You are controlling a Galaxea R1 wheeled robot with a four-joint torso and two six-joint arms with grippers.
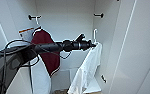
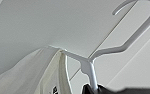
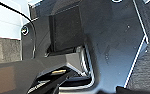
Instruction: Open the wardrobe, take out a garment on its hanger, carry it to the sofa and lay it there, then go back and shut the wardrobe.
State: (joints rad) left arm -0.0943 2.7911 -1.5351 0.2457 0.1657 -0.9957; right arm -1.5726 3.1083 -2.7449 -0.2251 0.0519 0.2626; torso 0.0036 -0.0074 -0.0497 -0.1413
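The wardrobe [image 1: 66,22] stands open in front of me, white inside. My left arm reaches in from the left. Its gripper [image 1: 93,45] is shut on one shoulder of the white hanger [image 1: 95,35]. The white garment [image 1: 87,70] droops from that hanger toward the wardrobe floor. The hanger's hook sits below the right-hand black peg [image 1: 99,15] and apart from it. In the left wrist view the hanger [image 2: 91,62] rises from the dark gripper [image 2: 96,89], its curved hook free in the air, with the garment [image 2: 28,75] draped off one arm.
A dark maroon top with white trim [image 1: 44,50] hangs from the left peg [image 1: 33,17], close behind my left arm. The open white door [image 1: 133,50] stands at the right. Black cables [image 1: 13,47] loop off my arm at the left.
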